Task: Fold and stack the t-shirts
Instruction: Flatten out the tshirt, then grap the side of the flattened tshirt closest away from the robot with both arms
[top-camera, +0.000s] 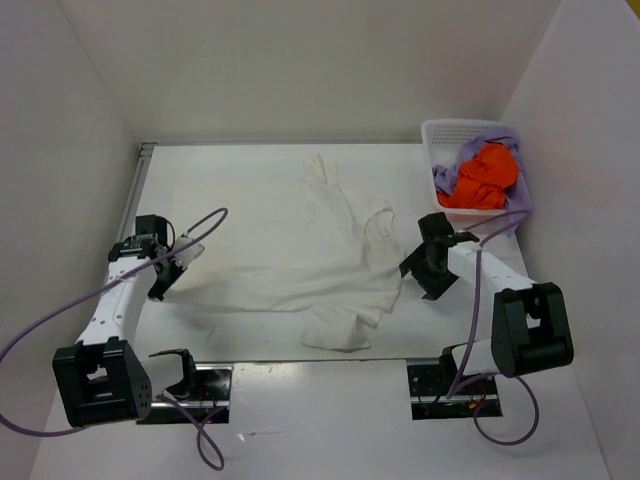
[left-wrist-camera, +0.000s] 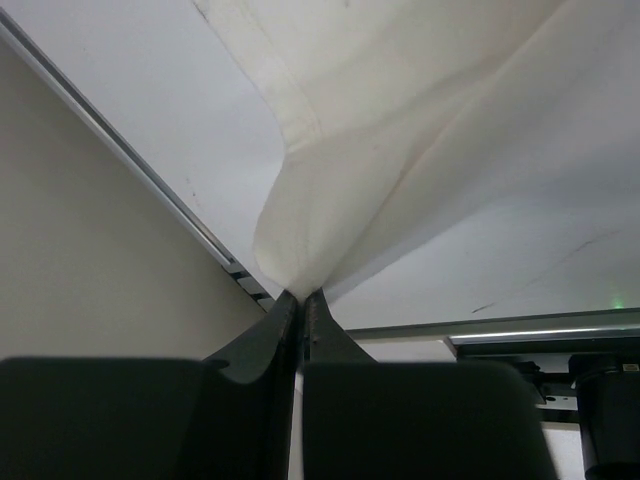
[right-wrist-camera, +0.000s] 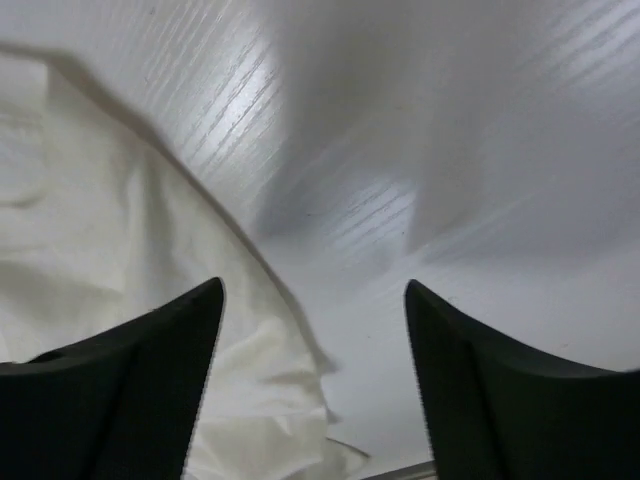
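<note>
Left gripper (left-wrist-camera: 300, 296) has its two dark fingers pressed together on an edge of the cream-white t-shirt (top-camera: 300, 280), and the cloth spreads out from the pinch in a soft cone, with a stitched hem visible. Right gripper (right-wrist-camera: 312, 292) is spread and holds nothing; it hangs just beside the right edge of the same shirt, over the smooth white surface (top-camera: 230, 180). The shirt lies crumpled across the middle of the surface, one part stretched toward the far side and one bunched at the near edge. It looks thin, light and very limp, so it will probably sag wherever it is not supported; a hem or a corner seems the best place to hold it. The orange t-shirt (top-camera: 487, 178) and the lavender t-shirt (top-camera: 503, 138) are heaped in the white perforated basket (top-camera: 440, 128) at the far right corner.
</note>
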